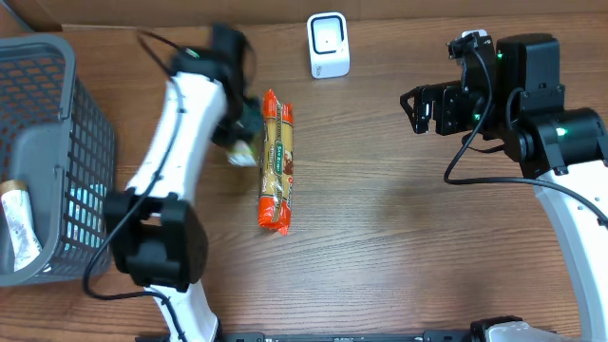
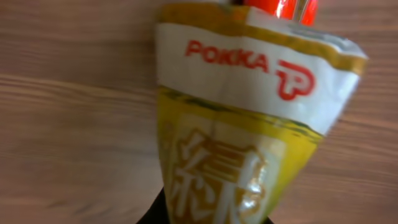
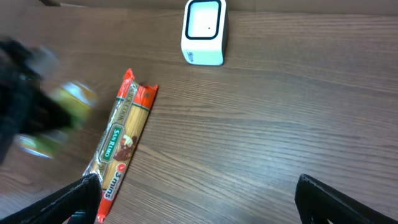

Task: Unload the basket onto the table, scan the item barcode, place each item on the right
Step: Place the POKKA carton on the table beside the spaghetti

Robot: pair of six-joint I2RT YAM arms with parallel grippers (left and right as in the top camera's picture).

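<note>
Pouch (image 2: 242, 124), a yellow-and-white Pokka pack, is clenched by one end in the left gripper (image 1: 239, 128), just beside the pasta (image 1: 276, 161) lying on the bench (image 1: 399, 247). Gripping the end likely leaves its faces bare for reading; no barcode shows yet. Farther back, the scanner (image 1: 329, 45) stands upright, window toward the arms. The right gripper (image 1: 423, 109) hangs released, well apart, probably to keep out of the way.

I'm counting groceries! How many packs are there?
3: the pasta on the table, the Pokka pack in the left gripper, a white pack in the basket. More may hide there.
</note>
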